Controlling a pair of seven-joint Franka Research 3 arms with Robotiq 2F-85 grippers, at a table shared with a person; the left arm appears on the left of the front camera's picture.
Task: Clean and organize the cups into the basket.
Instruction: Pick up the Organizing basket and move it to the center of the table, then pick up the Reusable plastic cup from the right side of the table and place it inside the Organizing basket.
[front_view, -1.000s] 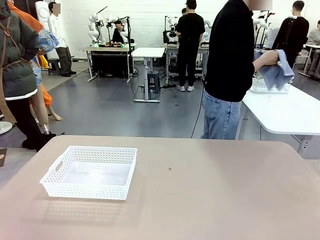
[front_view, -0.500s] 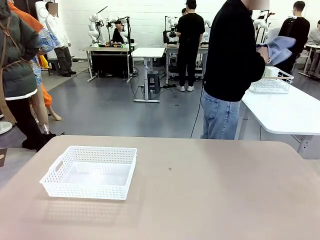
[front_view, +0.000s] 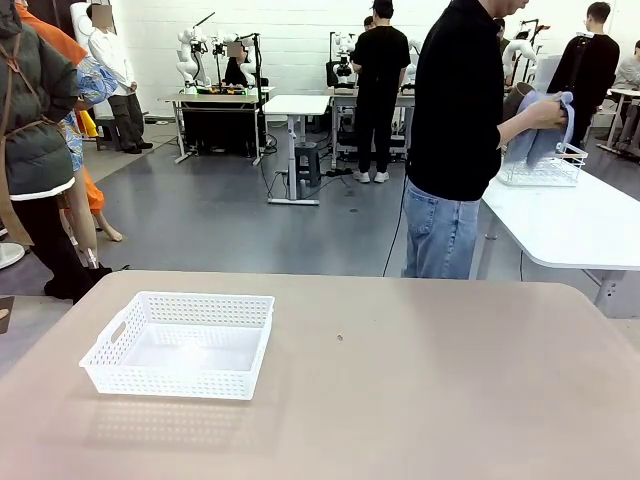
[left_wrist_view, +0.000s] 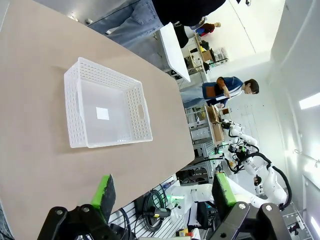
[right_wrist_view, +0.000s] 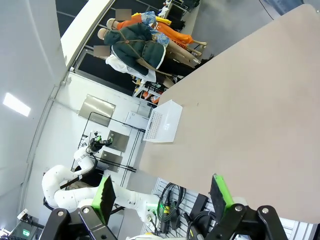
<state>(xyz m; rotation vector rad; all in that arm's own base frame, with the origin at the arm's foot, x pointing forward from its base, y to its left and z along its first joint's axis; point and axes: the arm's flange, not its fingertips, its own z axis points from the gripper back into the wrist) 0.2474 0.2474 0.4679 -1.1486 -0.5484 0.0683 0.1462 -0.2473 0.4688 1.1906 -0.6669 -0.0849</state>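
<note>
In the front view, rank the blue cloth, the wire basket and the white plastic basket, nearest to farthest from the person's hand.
1. The blue cloth, held in the hand.
2. The wire basket, close by on the white side table.
3. The white plastic basket, far off, left on the tan table.

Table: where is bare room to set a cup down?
The table is bare from the basket rightward to its right and far edges. A narrower bare strip runs between basket and near edge. The basket is empty. Nowhere crowded.

Left tool (left_wrist_view: 162, 182), right tool (right_wrist_view: 161, 184): blk bodies, grn pads (left_wrist_view: 103, 192); person (front_view: 460, 130): blk top, blue jeans.
</note>
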